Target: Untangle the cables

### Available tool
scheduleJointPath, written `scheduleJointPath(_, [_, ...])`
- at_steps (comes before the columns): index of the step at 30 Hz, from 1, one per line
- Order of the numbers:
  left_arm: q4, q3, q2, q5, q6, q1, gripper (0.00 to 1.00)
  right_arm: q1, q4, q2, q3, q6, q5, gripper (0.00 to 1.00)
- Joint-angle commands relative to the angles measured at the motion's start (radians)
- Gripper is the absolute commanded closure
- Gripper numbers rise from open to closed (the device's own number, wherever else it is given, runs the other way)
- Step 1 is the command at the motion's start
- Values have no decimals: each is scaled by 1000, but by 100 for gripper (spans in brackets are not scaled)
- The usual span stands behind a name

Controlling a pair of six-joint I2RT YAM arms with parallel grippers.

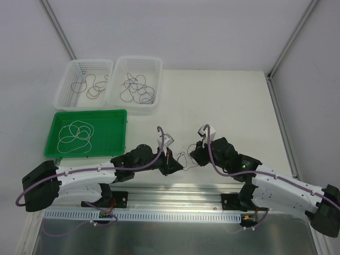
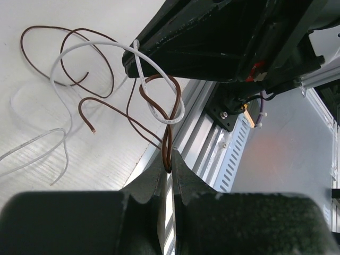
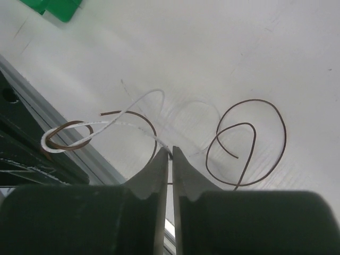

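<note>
1. The step in hand looks like parting one knotted pair: a thin brown wire (image 2: 166, 139) and a thin white wire (image 3: 122, 122), looped through each other at the near edge of the white worktop (image 1: 234, 106), between the two arms.
2. The left gripper (image 2: 170, 159) has its fingers together, clamped on the brown wire. The white loop rings that strand just beyond the tips.
3. The right gripper (image 3: 170, 151) has its fingers all but together on the white wire, which runs into the gap.
4. Other strands lie in two white perforated plastic baskets (image 1: 90, 61) and a green plastic tray (image 1: 114, 143), well apart.
5. Next, probably: draw the arms apart slowly so the white loop slides off the brown bend without tightening.
</note>
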Motion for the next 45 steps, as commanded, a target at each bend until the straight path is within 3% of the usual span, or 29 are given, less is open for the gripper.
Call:
scheduleJointPath(1, [28, 42, -12, 39, 8, -10, 100, -3, 105, -9, 0, -39, -31, 92])
scheduleJointPath(2, [28, 45, -12, 42, 6, -10, 100, -3, 113, -12, 0, -45, -39, 99])
scheduleJointPath(11, [22, 63, 13, 61, 0, -10, 100, 29, 127, -20, 37, -95, -181, 99])
scheduleJointPath(17, [-64, 69, -39, 9, 22, -10, 100, 125, 88, -9, 81, -138, -142, 99])
scheduleJointPath(22, [-199, 86, -78, -125, 26, -10, 100, 191, 27, -49, 139, -166, -79, 99])
scheduleJointPath(34, [-395, 72, -305, -339, 57, 19, 99, 202, -65, -85, 92, -128, 42, 99])
scheduleJointPath(42, [-420, 86, -289, -284, 108, 19, 93, 202, -185, -81, 145, -105, 92, 99])
scheduleJointPath(45, [-395, 109, -256, -220, 132, 19, 94, 202, -209, -30, 188, -105, 20, 99])
